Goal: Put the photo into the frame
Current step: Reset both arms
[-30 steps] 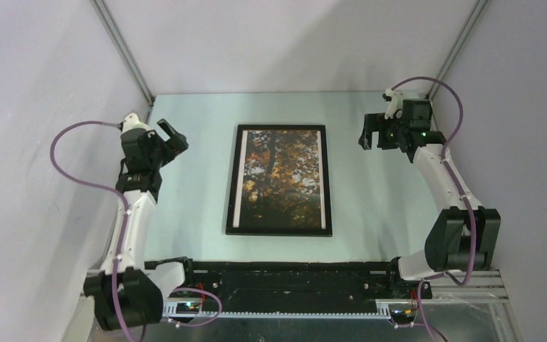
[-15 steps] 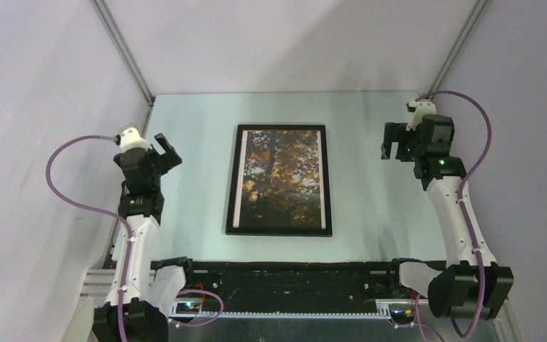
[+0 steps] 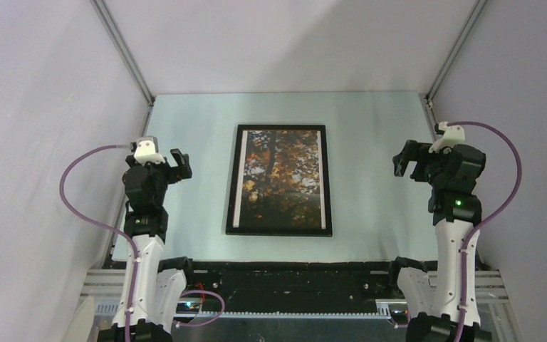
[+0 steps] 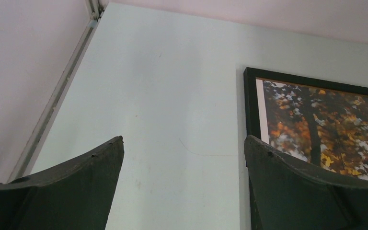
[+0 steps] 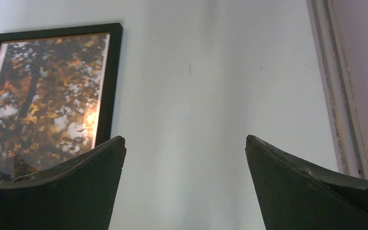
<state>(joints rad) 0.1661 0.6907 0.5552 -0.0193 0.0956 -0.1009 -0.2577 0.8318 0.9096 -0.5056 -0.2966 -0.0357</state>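
The black frame (image 3: pixel 279 232) lies flat in the middle of the pale table, and the photo (image 3: pixel 280 178) of autumn trees shows inside it, face up. My left gripper (image 3: pixel 176 164) hangs open to the left of the frame, clear of it, with nothing between its fingers. My right gripper (image 3: pixel 405 158) hangs open to the right of the frame, also holding nothing. In the left wrist view the open gripper (image 4: pixel 183 143) looks over bare table, with the frame's corner (image 4: pixel 250 105) and the photo (image 4: pixel 326 124) at right. The right wrist view has its open gripper (image 5: pixel 185 141) over bare table, the frame (image 5: pixel 111 86) and photo (image 5: pixel 43 91) at left.
Grey walls enclose the table on three sides, with metal rails (image 3: pixel 124 50) running up the back corners. A rail (image 4: pixel 62 91) lines the table's left edge and another rail (image 5: pixel 338 96) its right edge. The black mounting bar (image 3: pixel 285 278) spans the near edge.
Both arms have drawn back toward the near edge, away from the table's far corners. Their grippers stayed open. The frame and photo have not moved.
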